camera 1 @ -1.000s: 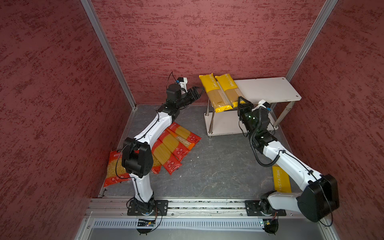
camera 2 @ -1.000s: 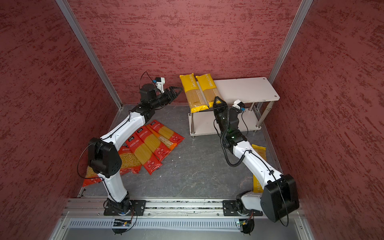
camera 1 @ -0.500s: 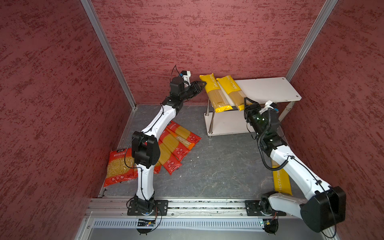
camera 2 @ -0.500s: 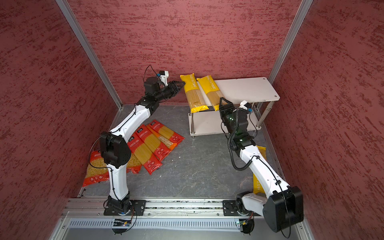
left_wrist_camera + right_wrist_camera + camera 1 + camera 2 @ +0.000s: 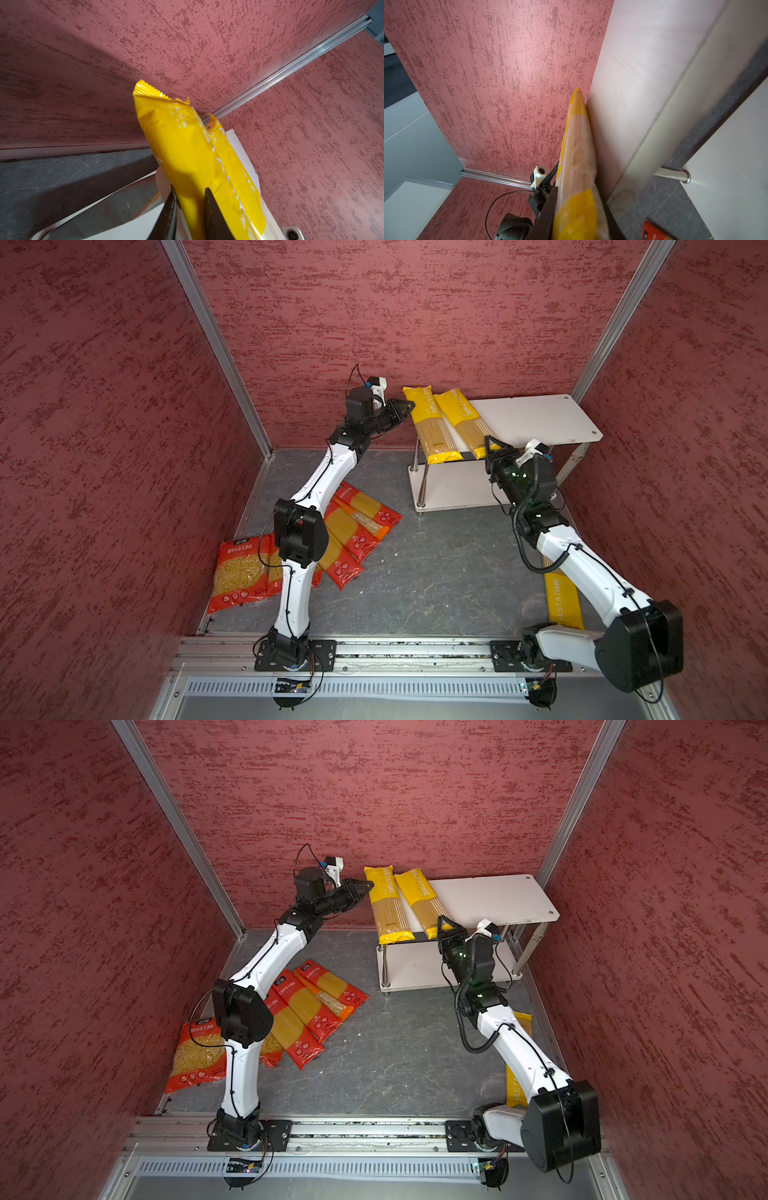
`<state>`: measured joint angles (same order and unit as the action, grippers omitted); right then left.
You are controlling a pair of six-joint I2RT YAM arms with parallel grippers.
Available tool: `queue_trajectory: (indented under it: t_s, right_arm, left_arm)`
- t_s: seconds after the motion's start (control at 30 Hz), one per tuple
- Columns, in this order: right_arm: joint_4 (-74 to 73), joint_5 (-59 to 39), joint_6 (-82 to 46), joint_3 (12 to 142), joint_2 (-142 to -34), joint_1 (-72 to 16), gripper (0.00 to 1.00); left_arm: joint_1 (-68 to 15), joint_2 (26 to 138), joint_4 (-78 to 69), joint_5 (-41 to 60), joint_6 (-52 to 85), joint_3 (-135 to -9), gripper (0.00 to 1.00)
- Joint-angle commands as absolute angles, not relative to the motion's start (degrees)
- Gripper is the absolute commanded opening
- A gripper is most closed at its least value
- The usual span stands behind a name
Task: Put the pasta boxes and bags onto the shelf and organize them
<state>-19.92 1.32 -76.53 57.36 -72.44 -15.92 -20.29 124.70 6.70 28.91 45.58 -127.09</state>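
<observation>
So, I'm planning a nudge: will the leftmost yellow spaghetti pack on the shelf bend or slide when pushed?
Probably stiff lengthwise: the yellow spaghetti pack overhangs the shelf's front edge without sagging. Its glossy film likely slides easily on that smooth top.

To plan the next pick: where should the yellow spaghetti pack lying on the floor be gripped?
Probably across its narrow width near mid-length, from above: the yellow pack lies flat, long and thin, so an end grip may let it sag.

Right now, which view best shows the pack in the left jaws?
Left wrist view: the yellow pack sits close, edge between the jaws. Both top views show it whole on the shelf, contact tiny. Right wrist shows only its neighbour.
</observation>
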Motion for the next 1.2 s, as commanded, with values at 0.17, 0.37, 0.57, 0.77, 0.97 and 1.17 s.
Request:
queue_trajectory:
  t_s: [0.17, 0.37, 0.57, 0.77, 0.97, 1.17]
  right_arm:
    - [-22.54, 5.56, -78.74, 59.46, -73.8, -22.16, 0.28]
    - [-22.59, 6.04, -79.13, 60.14, -75.41, -23.68, 0.29]
    - [-22.19, 6.14, -78.4, 59.39, -74.74, -23.72, 0.22]
    - [-21.62, 2.67, -77.19, 59.03, -73.93, -22.06, 0.15]
    - [-22.99, 0.34, -77.48, 60.45, -76.38, -21.83, 0.23]
    - [-22.63, -0.59, -76.69, 60.24, -76.02, -21.56, 0.4]
  left_arm:
    - [-22.59, 129.73, 10.63, 30.15, 43.59, -133.53, 0.24]
    - [-22.58, 130.61, 10.55, 30.0, 43.92, -134.13, 0.23]
    - [-22.59, 130.15, 9.28, 30.06, 44.07, -132.56, 0.24]
    - [-22.23, 130.04, 9.58, 29.9, 44.02, -132.43, 0.25]
    - [-22.59, 130.28, 9.74, 29.84, 43.79, -132.35, 0.25]
    - [-22.42, 130.17, 10.77, 29.97, 43.1, -132.32, 0.28]
